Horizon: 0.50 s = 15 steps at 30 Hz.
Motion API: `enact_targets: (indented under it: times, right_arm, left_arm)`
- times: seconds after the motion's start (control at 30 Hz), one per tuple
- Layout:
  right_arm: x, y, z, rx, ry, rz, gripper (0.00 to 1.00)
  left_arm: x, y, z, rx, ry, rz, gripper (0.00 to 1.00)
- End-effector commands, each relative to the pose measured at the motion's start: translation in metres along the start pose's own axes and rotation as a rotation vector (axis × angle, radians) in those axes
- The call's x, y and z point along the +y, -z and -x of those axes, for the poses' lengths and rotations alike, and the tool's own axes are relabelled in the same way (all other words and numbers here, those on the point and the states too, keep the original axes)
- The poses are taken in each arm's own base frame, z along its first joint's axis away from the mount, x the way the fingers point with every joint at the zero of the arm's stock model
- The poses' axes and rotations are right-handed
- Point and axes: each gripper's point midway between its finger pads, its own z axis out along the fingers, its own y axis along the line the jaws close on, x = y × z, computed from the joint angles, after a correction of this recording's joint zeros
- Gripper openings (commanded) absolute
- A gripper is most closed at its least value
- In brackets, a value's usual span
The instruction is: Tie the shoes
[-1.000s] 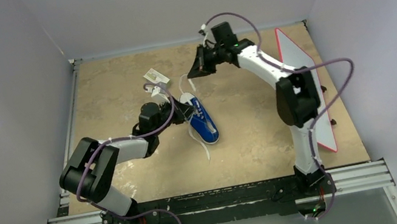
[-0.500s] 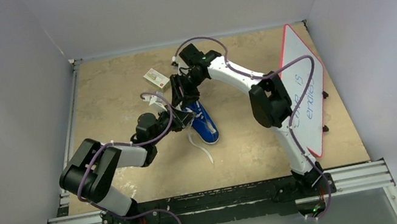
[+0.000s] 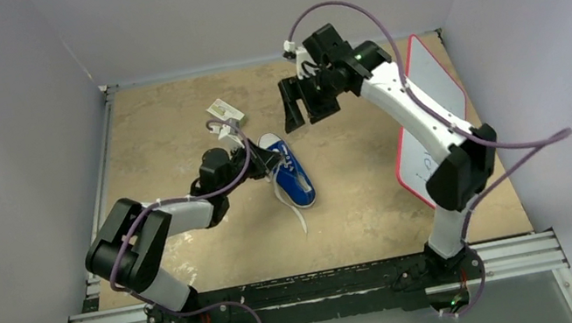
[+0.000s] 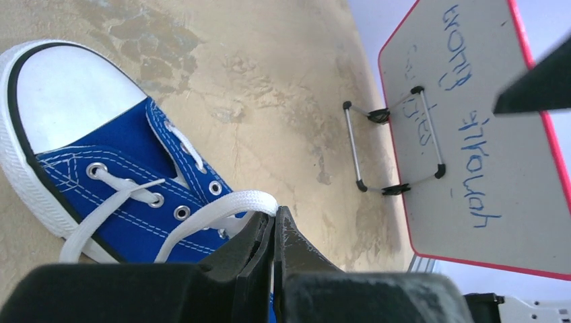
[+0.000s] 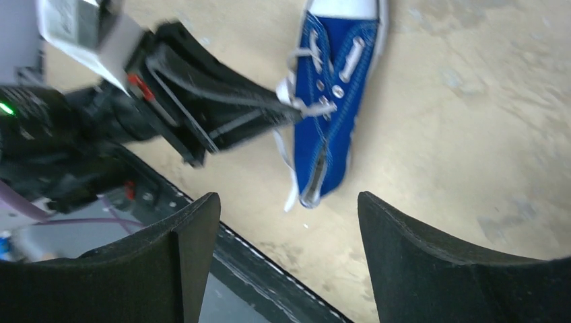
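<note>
- The tan, mottled tabletop (image 3: 165, 147) carries everything. Both arm bases sit at its near edge.
- A white board with a red rim and blue handwriting (image 3: 438, 77) stands at the right side of the table. In the overhead view the right arm partly covers it.
- The right arm is raised over the far middle of the table. The right gripper (image 3: 297, 110) hangs above and beyond the shoe with its jaws spread wide and nothing between them. Its wrist camera looks down between the two dark fingers (image 5: 195, 269) at the shoe.
- The left arm lies low across the table, reaching in from the left to the shoe's left side.
- The small blue canvas sneaker with a white rubber sole and toe cap (image 3: 293, 180) lies near the middle of the table, toe towards the far wall.
- The left gripper (image 4: 275, 219) is at the shoe's eyelets, its jaws closed and pinching a flat white lace (image 4: 222, 205).
- A small white rectangular box lies beyond the left gripper, apart from the shoe.
- A loose lace end (image 3: 298, 217) trails on the table near the heel.
</note>
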Motion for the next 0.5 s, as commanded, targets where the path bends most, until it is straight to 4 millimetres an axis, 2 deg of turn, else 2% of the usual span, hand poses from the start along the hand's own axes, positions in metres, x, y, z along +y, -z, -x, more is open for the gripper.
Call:
enact_targets:
  times: [0.0,0.1,0.2,0.27,0.33,0.47]
  right_arm:
    - [-0.030,0.023,-0.052,0.075,0.069,-0.205,0.77]
    - [-0.029,0.037,-0.072,0.048,0.093,-0.250,0.78]
    - [-0.024,0.031,-0.094,0.031,0.068,-0.262,0.76]
    - [-0.021,0.022,-0.106,0.020,0.041,-0.292,0.65]
    - [-0.015,0.009,-0.117,0.017,0.047,-0.344,0.47]
    - [-0.017,-0.015,-0.123,-0.004,0.037,-0.468,0.31]
  left_arm:
    - [-0.009,-0.001,0.017,0.000,-0.065,0.023,0.00]
    - [-0.002,0.000,0.013,0.035,-0.073,0.068,0.00]
    - [0.001,0.002,0.013,0.039,-0.055,0.100,0.00]
    - [0.004,0.003,0.012,0.052,-0.051,0.123,0.00]
    - [0.007,0.003,0.013,0.060,-0.046,0.147,0.00]
    - [0.012,0.003,0.012,0.066,-0.035,0.182,0.00]
